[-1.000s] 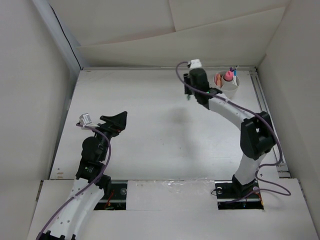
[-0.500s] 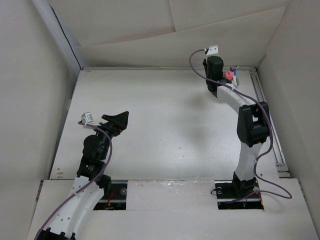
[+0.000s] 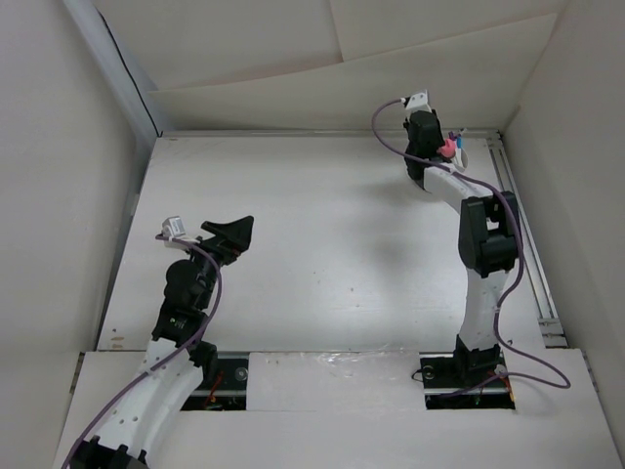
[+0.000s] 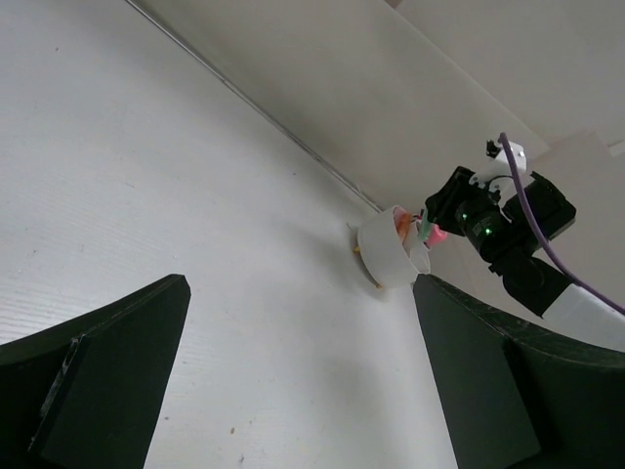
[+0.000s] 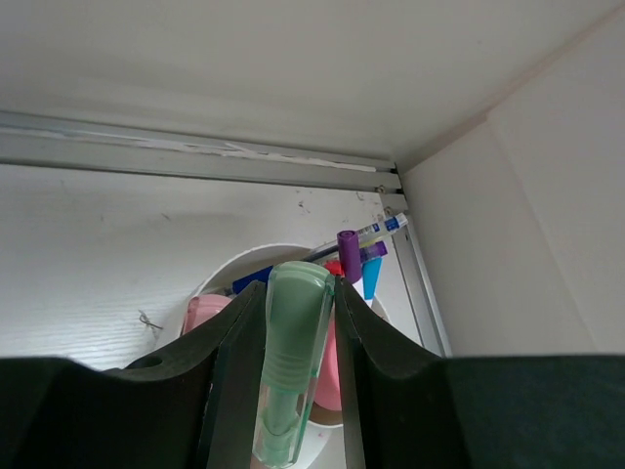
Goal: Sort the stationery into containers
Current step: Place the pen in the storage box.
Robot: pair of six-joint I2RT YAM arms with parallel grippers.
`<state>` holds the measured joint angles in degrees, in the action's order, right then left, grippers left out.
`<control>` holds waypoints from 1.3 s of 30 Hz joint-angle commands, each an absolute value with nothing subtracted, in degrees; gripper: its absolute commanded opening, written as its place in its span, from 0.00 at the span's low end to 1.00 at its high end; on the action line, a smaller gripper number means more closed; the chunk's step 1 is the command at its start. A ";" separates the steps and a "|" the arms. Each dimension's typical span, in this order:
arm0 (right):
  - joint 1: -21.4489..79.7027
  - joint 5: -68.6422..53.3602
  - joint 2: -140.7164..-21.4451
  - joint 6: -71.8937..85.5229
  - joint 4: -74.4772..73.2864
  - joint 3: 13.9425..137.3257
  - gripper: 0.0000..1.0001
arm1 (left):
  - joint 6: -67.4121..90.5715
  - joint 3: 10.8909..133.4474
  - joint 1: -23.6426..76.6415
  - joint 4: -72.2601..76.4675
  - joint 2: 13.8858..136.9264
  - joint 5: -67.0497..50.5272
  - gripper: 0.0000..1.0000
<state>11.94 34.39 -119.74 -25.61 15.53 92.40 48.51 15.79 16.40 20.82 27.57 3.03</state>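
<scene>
White desk [image 3: 312, 225], walled in pale board [image 3: 342, 59]: at one o'clock the right hand [image 5: 293, 293] pinches a green highlighter [image 5: 291, 362] over the crowded white cup [image 5: 256, 252]; the left hand [image 4: 301, 293] idles spread at nine o'clock. Released off-centre, the highlighter could strike standing pens [image 5: 376, 227] and bounce out.

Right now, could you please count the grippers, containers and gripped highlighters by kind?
left gripper and right gripper: 2
white cup: 1
green highlighter, held by the right gripper: 1
Total: 4
</scene>
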 commanded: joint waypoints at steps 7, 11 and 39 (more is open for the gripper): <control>11.69 36.74 -120.06 -28.39 23.38 90.36 0.16 | 48.60 16.08 16.44 24.26 27.95 2.20 1.00; 12.21 36.74 -120.59 -28.39 23.38 89.83 0.16 | 48.60 16.08 16.44 24.26 27.95 2.20 1.00; 14.41 38.85 -121.64 -28.39 20.57 89.30 0.20 | 48.60 16.08 16.44 23.73 26.28 2.20 1.00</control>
